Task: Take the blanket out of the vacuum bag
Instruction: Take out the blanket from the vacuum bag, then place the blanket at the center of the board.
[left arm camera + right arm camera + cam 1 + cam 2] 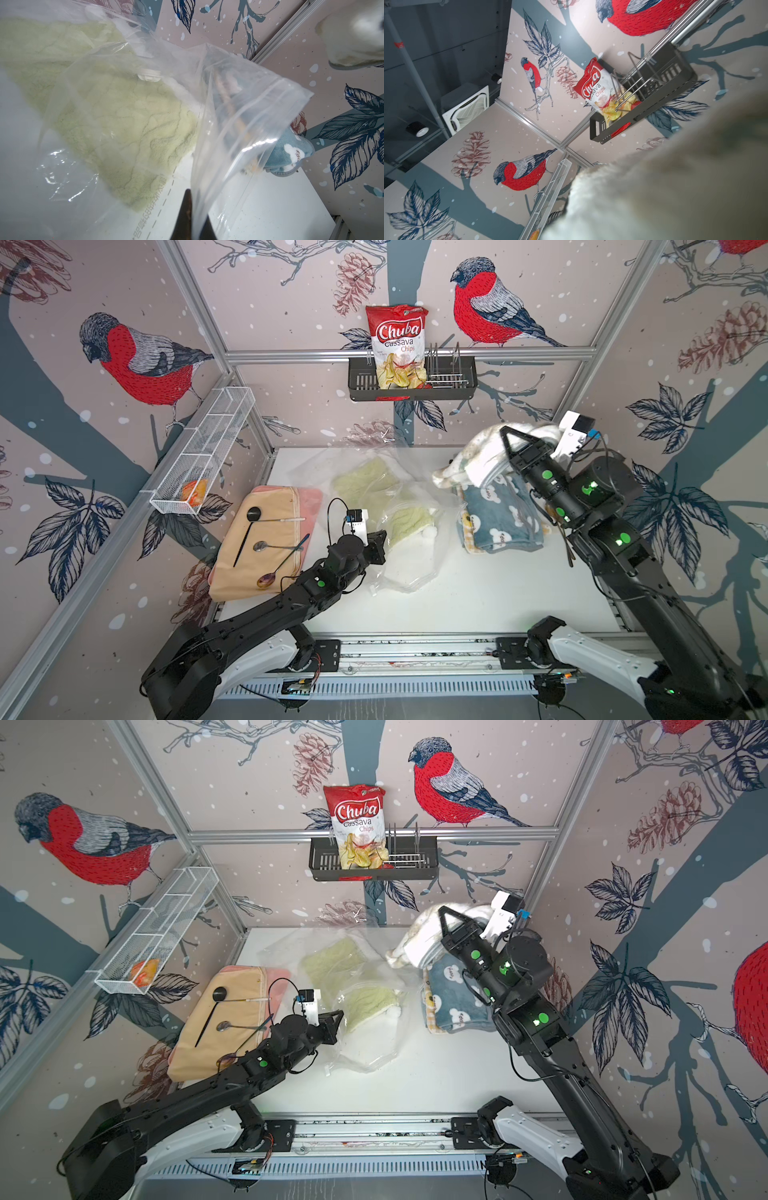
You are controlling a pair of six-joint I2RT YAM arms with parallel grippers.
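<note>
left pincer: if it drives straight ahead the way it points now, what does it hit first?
The left pincer, shut on the vacuum bag edge, points at the green blanket inside that bag. It would likely press more bag film first, then the green blanket; the folded blue blanket lies further off. Depth is unclear.

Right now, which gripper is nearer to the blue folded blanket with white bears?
Right. The right gripper, shut on a cream blanket, hangs high above the blue blanket; the left gripper grips the vacuum bag, farther off.
</note>
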